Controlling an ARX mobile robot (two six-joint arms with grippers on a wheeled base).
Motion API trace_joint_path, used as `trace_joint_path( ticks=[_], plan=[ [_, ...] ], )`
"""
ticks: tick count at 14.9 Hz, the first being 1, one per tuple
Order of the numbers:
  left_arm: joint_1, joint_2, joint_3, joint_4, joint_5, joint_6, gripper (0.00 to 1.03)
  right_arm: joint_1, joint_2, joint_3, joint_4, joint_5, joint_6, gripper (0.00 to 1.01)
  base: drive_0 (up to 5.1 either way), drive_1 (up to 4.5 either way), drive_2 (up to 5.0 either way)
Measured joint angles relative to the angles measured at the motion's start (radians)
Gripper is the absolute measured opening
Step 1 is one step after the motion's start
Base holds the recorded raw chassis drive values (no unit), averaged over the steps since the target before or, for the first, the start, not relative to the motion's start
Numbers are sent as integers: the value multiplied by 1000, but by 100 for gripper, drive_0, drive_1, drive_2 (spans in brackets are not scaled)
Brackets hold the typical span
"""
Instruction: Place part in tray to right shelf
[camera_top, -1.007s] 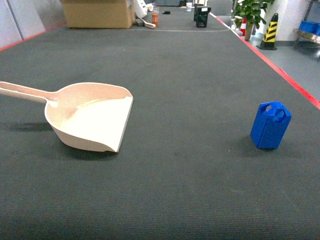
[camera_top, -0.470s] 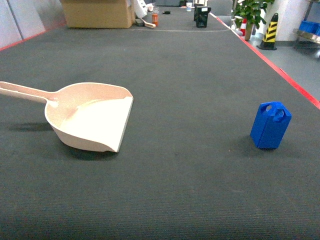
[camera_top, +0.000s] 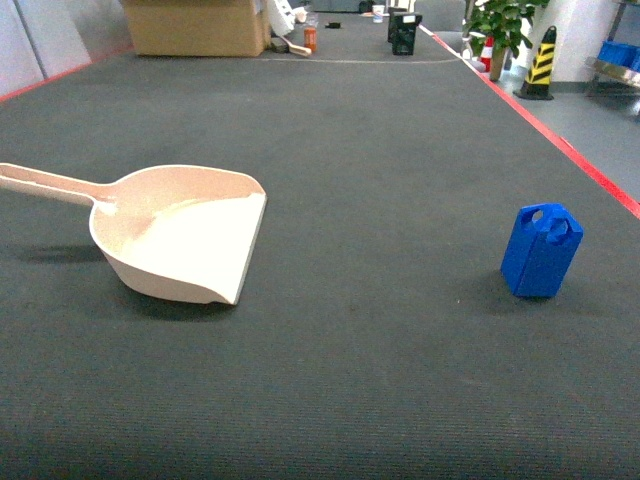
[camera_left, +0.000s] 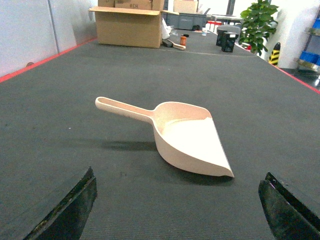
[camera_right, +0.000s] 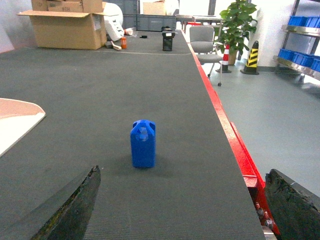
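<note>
Well right of cream plastic dustpan-shaped tray (camera_top: 185, 235): small blue jug-shaped part (camera_top: 541, 250), upright. Tray handle points left, lip right. Left gripper (camera_left: 175, 210), right gripper (camera_right: 182, 207) spread wide, empty.

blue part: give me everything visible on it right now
The part is a small bright blue block shaped like a jug, plastic by its look, with an angled top and a handle hole near the upper corner. It stands upright on the dark ribbed mat, on the right side, casting a small shadow. Nothing touches it but the mat. The cream tray lies well apart to its left, empty. In the right wrist view the part stands ahead, between that tool's open fingers.
</note>
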Motion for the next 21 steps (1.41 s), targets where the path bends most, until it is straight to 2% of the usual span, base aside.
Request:
trace_joint_path(
  ticks=[16, 17, 18, 19, 21],
  plan=[
    [0, 0, 0, 0, 0, 0, 98, 0, 0, 0, 0, 0, 0, 98, 0, 0, 0],
    [-16, 23, 22, -86, -51, -21, 98, 0, 0, 0, 0, 0, 0, 98, 0, 0, 0],
    [22, 181, 51, -33, -13, -118, 98, 0, 0, 0, 0, 0, 0, 98, 0, 0, 0],
    [77, 286, 68, 52, 40, -193, 98, 0, 0, 0, 0, 0, 0, 98, 0, 0, 0],
    [163, 521, 108, 277, 162, -364, 98, 0, 0, 0, 0, 0, 0, 98, 0, 0, 0]
  ],
)
